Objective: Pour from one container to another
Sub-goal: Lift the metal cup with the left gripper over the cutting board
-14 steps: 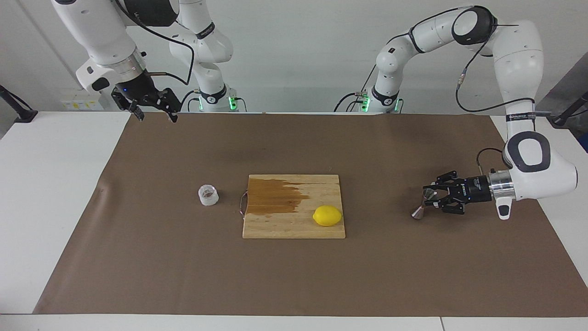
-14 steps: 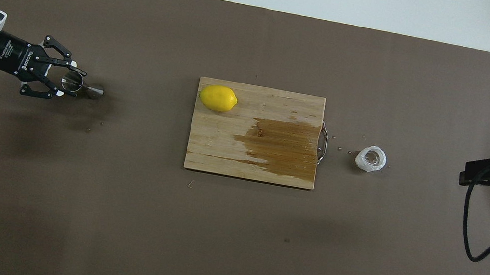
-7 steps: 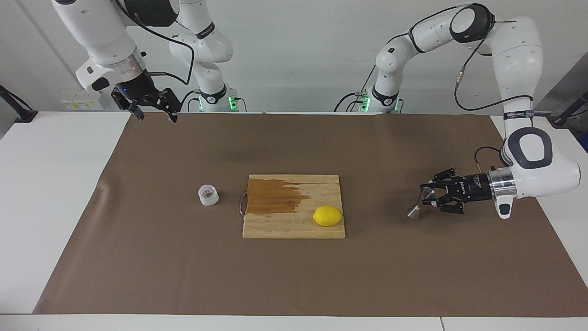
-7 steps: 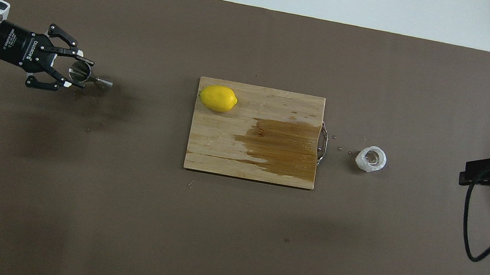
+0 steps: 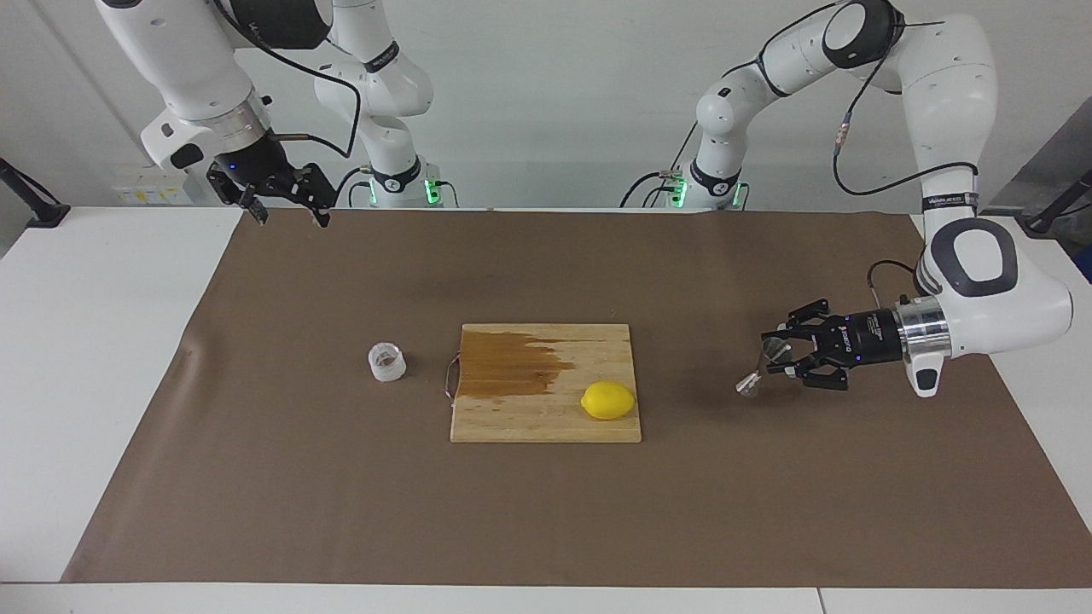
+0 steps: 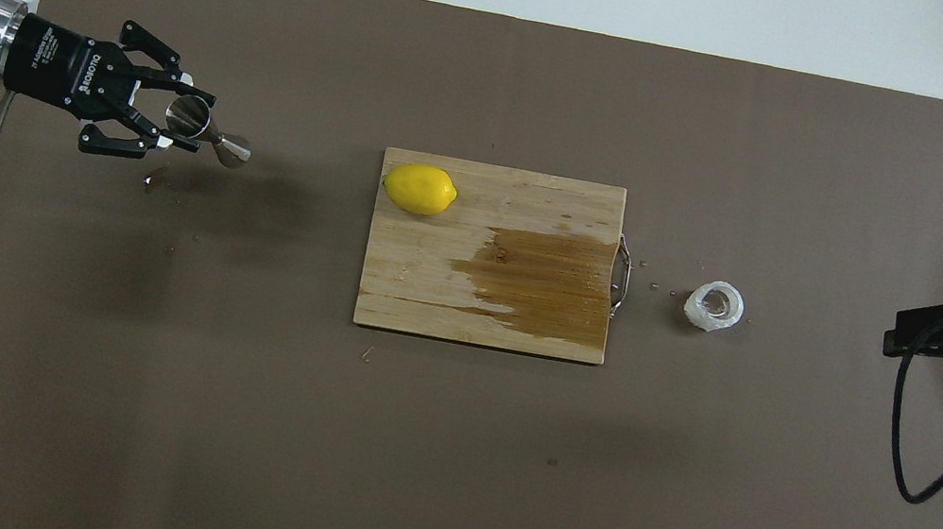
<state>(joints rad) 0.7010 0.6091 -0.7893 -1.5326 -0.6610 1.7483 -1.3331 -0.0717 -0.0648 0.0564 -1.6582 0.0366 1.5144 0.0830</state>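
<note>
Since a second ago your left gripper (image 5: 778, 356) has lifted the jigger (image 5: 762, 368) higher and carried it toward the board (image 5: 546, 422); its fingers are closed on the upper cone, long axis tilted. The cup (image 5: 387, 362) stands beside the board at the right arm's end, well apart; the right gripper (image 5: 286, 203) waits, fingers spread, holding nothing.

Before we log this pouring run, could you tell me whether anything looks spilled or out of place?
Yes. A dark wet stain covers the cutting board at its handle end, with droplets on the paper beside the glass cup. The left gripper holds the jigger tilted in the air.
</note>
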